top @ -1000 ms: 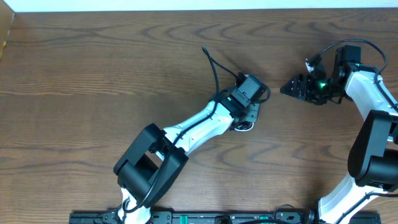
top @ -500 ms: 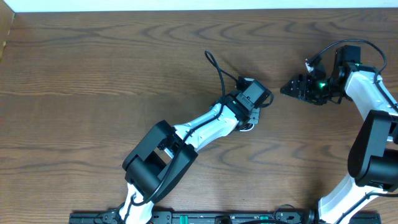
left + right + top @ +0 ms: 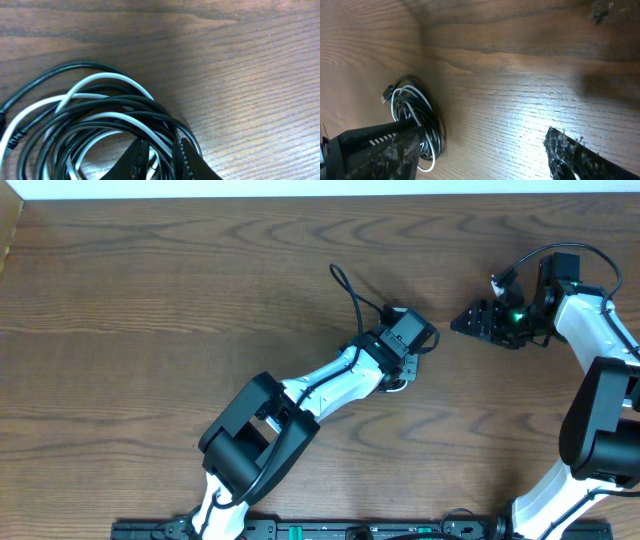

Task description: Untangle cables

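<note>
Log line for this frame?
left end effector: pinching cables on table | right end effector: open, empty, apart from cables | status: black and white strands tangled

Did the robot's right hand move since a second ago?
No. In the overhead view the right gripper is over the same streaks of wood grain on the table as before, and just as far from the table's back edge.

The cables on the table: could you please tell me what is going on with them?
The left gripper is down on the tangled bundle of black and white cables, its jaws narrowed around a few strands. The right gripper is off to the side with jaws open, holding nothing. The knot is not yet undone.
</note>
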